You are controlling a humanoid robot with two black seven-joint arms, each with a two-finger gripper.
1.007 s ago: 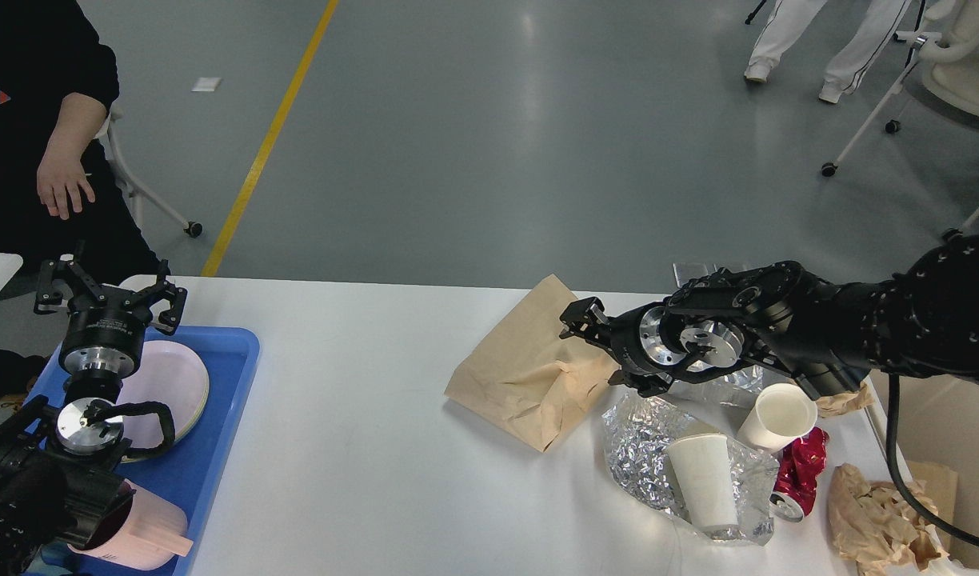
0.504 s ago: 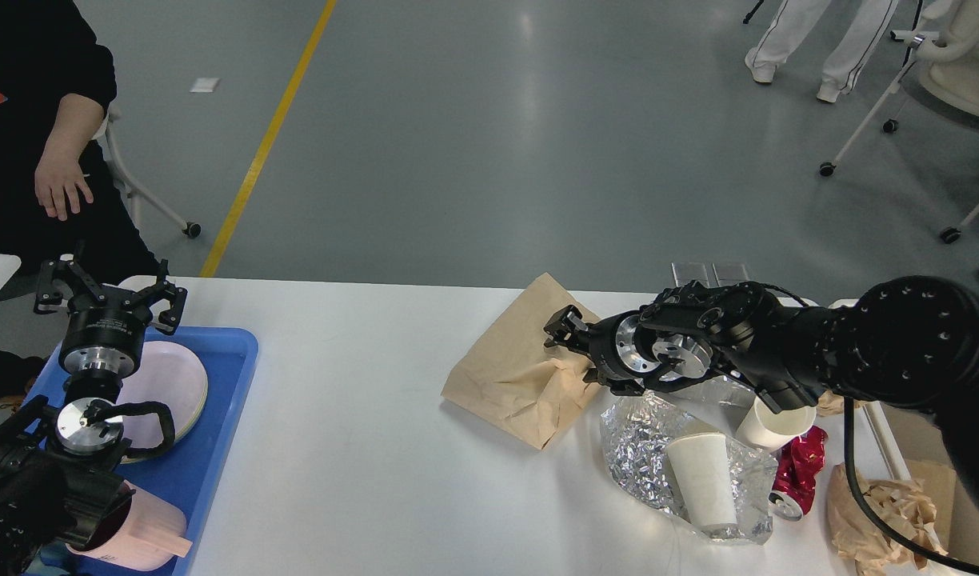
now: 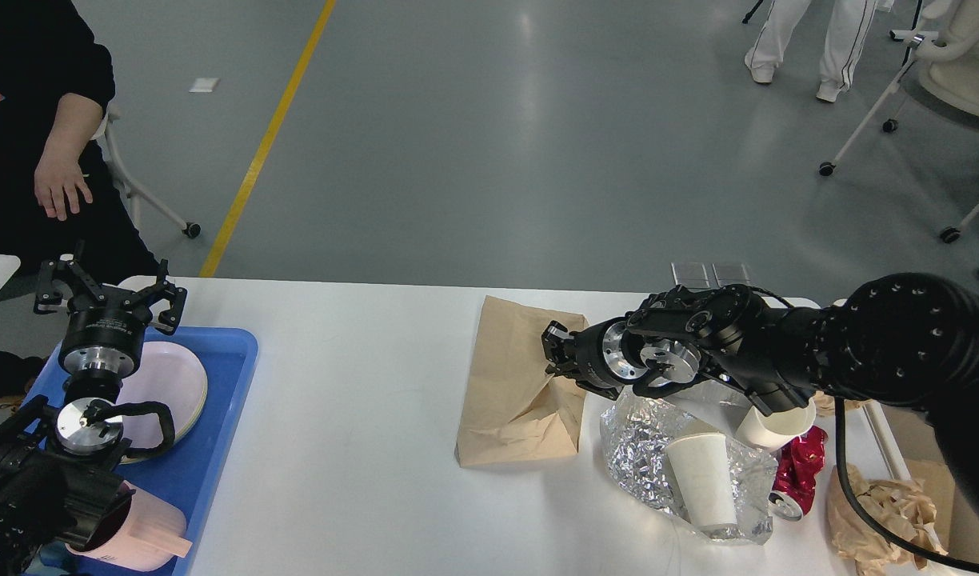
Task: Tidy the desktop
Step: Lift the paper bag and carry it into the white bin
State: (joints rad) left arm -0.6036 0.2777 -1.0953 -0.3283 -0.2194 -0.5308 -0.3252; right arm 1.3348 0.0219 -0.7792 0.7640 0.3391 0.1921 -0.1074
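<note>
The white desktop [image 3: 345, 384] fills the lower view. A brown paper bag [image 3: 509, 384] is raised a little off it at center right. My right gripper [image 3: 555, 352] is at the bag's right edge and is closed on a fold of the bag. My left gripper [image 3: 109, 292] is open and empty, held above the far end of a blue tray [image 3: 217, 416] at the desktop's left.
The tray holds a pink plate [image 3: 173, 384] and a pink cup [image 3: 149, 536]. Crumpled foil [image 3: 641, 440], two white paper cups [image 3: 701, 480] [image 3: 773, 428], a crushed red can [image 3: 801, 472] and crumpled brown paper [image 3: 881, 512] lie at right. A person [image 3: 25, 120] sits at far left.
My right gripper has moved left and slightly down at the bag's edge, and the bag has turned from slanted to nearly upright in the view. The left arm has not moved.
</note>
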